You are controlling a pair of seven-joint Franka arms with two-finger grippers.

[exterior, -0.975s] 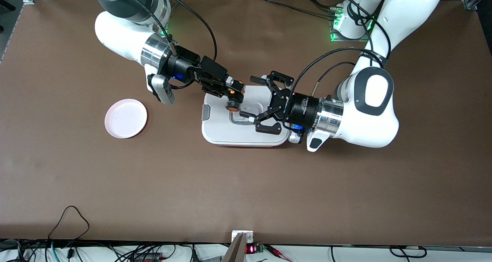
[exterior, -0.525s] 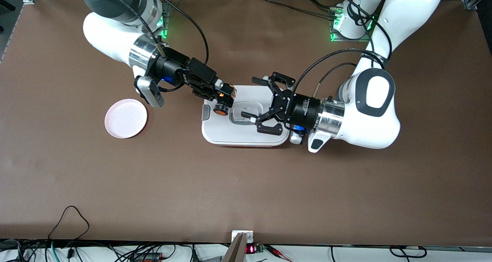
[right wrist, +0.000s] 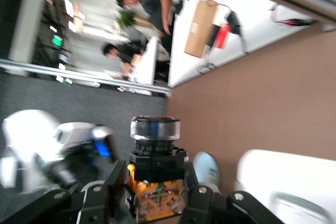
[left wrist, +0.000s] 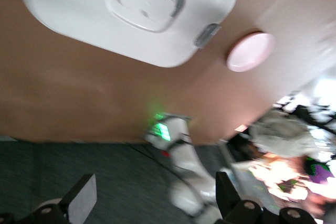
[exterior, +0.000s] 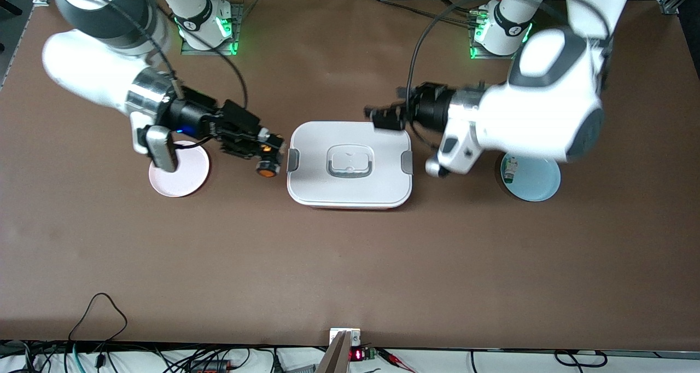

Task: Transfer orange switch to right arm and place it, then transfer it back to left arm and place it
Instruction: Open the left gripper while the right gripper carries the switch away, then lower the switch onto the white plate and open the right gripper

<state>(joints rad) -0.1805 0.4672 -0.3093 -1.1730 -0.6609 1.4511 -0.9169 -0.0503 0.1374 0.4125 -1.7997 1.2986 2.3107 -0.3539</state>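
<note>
Your right gripper (exterior: 261, 150) is closed on the orange switch (exterior: 267, 170), and it holds the switch in the air over the bare desk (exterior: 350, 263), between the pink plate (exterior: 179, 169) and the box (exterior: 350, 165). In the right wrist view you see the switch (right wrist: 155, 153) clamped between the two fingers (right wrist: 195, 195), with its round end pointing away from the camera. The box stands in the middle of the desk with its lid on, and neither gripper touches it. Your left gripper (exterior: 385, 117) is spread wide and holds nothing; it hangs over the desk just beside the box's corner toward the left arm's base. The light blue plate (exterior: 538, 184) lies toward the left arm's end of the desk, partly under that arm, with a small white-and-green part (exterior: 509, 168) on it.
</note>
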